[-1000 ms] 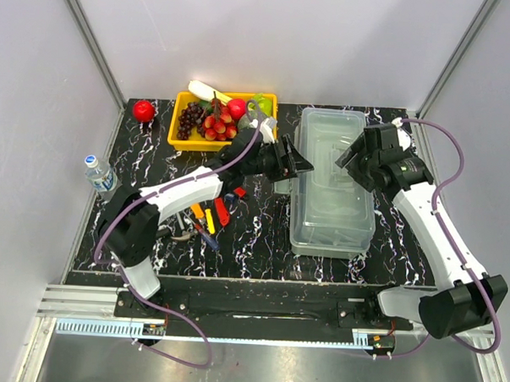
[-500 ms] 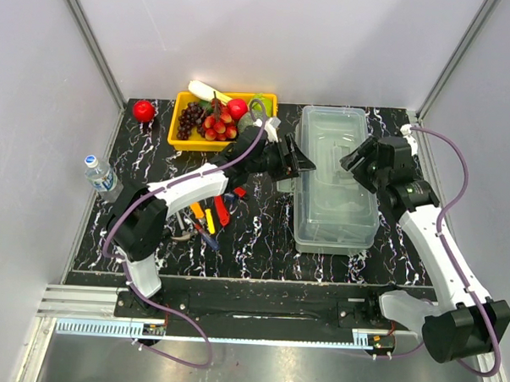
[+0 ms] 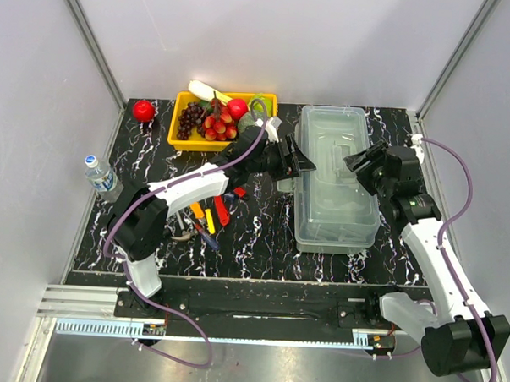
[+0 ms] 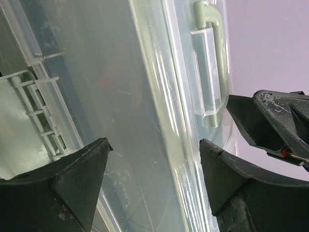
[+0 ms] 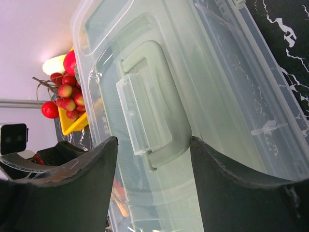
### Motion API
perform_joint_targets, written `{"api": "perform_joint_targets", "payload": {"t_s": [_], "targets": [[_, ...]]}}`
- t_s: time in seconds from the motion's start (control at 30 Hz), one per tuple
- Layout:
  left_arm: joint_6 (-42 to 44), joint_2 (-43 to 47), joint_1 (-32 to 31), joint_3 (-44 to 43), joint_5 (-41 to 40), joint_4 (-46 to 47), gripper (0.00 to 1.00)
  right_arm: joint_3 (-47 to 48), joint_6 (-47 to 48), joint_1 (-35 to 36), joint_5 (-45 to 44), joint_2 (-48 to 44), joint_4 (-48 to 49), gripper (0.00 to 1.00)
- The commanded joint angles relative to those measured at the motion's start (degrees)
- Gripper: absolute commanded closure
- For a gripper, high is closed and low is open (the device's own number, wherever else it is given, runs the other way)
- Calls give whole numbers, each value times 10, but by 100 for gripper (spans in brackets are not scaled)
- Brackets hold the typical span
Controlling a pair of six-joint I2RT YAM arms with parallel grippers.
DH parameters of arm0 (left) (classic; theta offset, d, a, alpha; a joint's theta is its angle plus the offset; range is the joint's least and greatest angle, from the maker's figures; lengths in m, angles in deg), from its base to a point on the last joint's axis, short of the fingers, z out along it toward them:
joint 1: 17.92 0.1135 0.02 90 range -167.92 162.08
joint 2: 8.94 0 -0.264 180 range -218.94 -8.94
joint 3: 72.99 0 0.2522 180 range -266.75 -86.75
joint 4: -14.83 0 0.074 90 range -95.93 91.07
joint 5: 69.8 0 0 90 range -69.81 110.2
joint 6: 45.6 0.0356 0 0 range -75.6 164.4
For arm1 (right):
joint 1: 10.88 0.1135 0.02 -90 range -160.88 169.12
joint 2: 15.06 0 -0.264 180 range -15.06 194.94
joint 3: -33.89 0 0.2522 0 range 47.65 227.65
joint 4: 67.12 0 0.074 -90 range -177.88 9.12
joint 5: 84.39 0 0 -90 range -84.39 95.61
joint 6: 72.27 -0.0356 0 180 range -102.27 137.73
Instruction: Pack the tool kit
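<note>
The toolbox [image 3: 336, 182] is lying on the black marbled table [image 3: 262, 234] with its clear lid down and its pale green handle [image 5: 149, 125] resting flat on top. The right gripper [image 3: 364, 158] is hovering over the toolbox's right side, its jaws spread on either side of that handle in the wrist view and pinching nothing. The left gripper [image 3: 300, 163] is reaching to the toolbox's left edge, its jaws also spread wide and empty. Left of the toolbox, the small hand tools [image 3: 212, 214] are lying loose. Farther left of it, the yellow fruit tray [image 3: 220, 120] and the water bottle [image 3: 97, 174] are sitting.
</note>
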Motion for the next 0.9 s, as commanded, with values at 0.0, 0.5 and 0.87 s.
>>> {"api": "perform_joint_targets", "payload": {"t_s": [0.0, 0.5, 0.87], "targets": [[-1, -4, -14, -30, 38, 18, 21, -19, -50, 8, 75, 0, 22, 34], [7, -2, -13, -28, 38, 8, 21, -76, -56, 6, 87, -57, 81, 37], [12, 3, -9, -25, 39, 4, 21, -43, 0, 6, 39, -24, 67, 39]]}}
